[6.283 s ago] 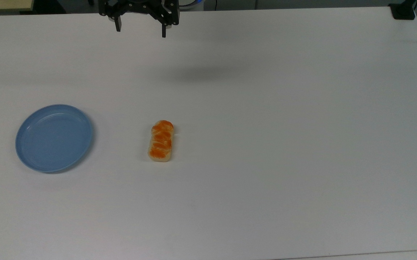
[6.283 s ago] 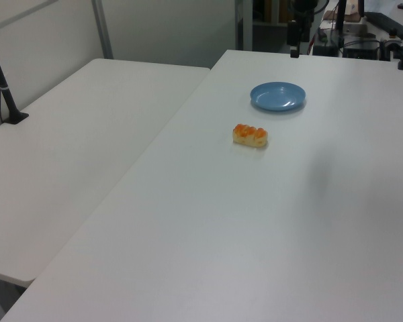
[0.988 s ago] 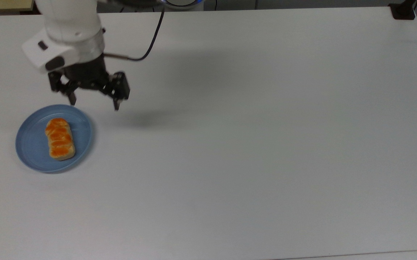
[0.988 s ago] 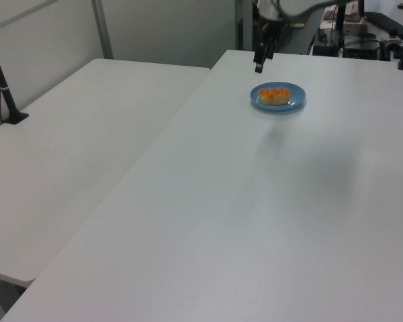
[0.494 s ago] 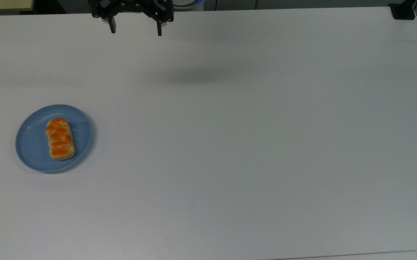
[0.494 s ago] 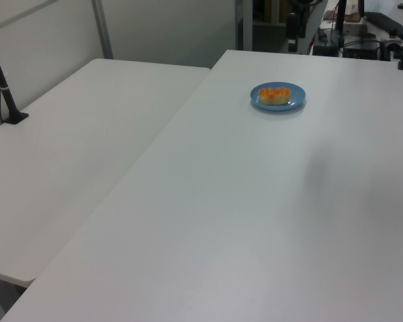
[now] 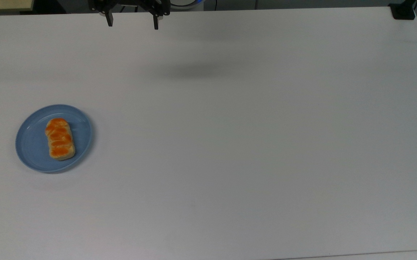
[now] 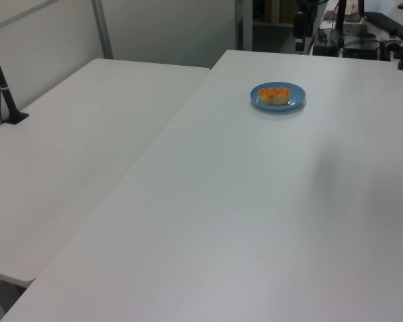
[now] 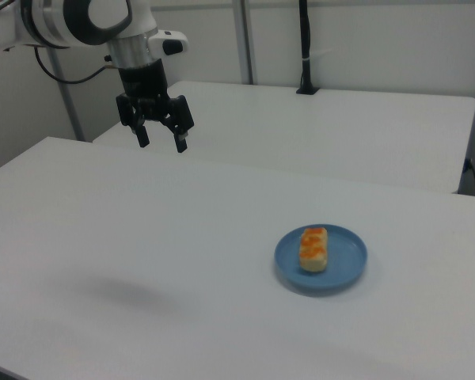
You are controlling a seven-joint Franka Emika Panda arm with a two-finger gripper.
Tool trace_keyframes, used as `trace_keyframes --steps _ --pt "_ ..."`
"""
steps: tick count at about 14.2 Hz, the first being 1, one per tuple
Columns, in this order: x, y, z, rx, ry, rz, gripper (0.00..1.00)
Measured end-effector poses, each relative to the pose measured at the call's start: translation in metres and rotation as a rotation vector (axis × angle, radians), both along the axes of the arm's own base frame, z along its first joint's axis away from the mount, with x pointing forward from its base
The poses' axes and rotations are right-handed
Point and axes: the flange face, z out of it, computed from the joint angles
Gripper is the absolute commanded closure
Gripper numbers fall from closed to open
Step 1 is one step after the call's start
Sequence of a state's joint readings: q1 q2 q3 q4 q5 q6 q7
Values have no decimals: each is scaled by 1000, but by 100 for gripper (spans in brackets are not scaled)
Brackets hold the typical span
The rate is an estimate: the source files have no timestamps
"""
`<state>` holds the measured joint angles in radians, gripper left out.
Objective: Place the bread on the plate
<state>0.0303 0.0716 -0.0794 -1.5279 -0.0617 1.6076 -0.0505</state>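
The bread (image 7: 60, 139), a pale loaf with glossy orange segments on top, lies inside the light-blue plate (image 7: 31, 144) at the top view's left. The right view shows the bread (image 9: 314, 247) on the plate (image 9: 344, 261) too, and so does the left view, with the bread (image 8: 274, 95) on the plate (image 8: 292, 102). My gripper (image 7: 132, 21) hangs open and empty high above the table's far edge, well away from the plate. In the right view my gripper (image 9: 162, 140) has its black fingers spread apart.
A white table (image 7: 252, 144) carries the plate. A second white table (image 8: 74, 154) stands beside it in the left view. A black post (image 9: 305, 47) rises at the far side in the right view, and another black post (image 8: 3, 87) stands in the left view.
The bread went from the table's middle to the plate. Over the last second my open gripper barely moved, staying high near the table's far edge.
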Motion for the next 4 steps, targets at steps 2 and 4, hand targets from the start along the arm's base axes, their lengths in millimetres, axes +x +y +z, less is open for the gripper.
trace_keyframes --steps 2,4 --pt "0 0 0 0 -2 -19 0" --pt "0 0 0 0 -1 -21 0"
